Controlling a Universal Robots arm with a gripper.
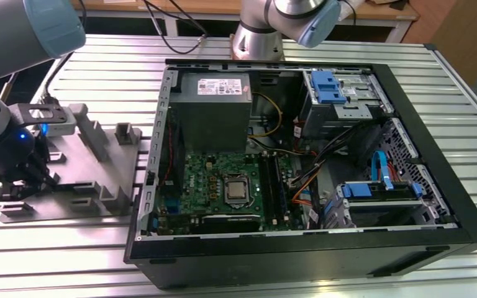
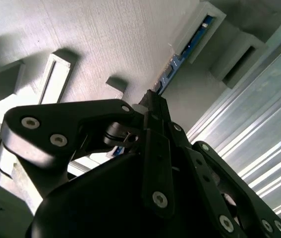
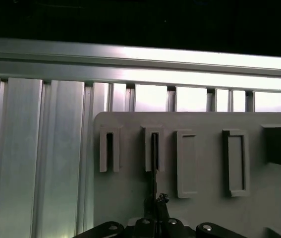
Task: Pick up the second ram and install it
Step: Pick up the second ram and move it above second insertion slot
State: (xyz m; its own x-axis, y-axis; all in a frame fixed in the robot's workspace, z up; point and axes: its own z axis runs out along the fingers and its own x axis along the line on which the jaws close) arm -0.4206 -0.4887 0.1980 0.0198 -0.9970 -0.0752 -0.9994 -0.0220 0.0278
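On fixture plate (image 1: 77,171), second ram (image 3: 153,163) in slot (image 3: 148,148), gripper (image 3: 155,201) clamping

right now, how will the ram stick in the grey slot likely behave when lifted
The second ram looks thin and flat, so it is probably light and stiff. It stands on edge in a narrow slot of the grey block, so it may bind if pulled askew. With the gripper shut across its faces, it might pivot.
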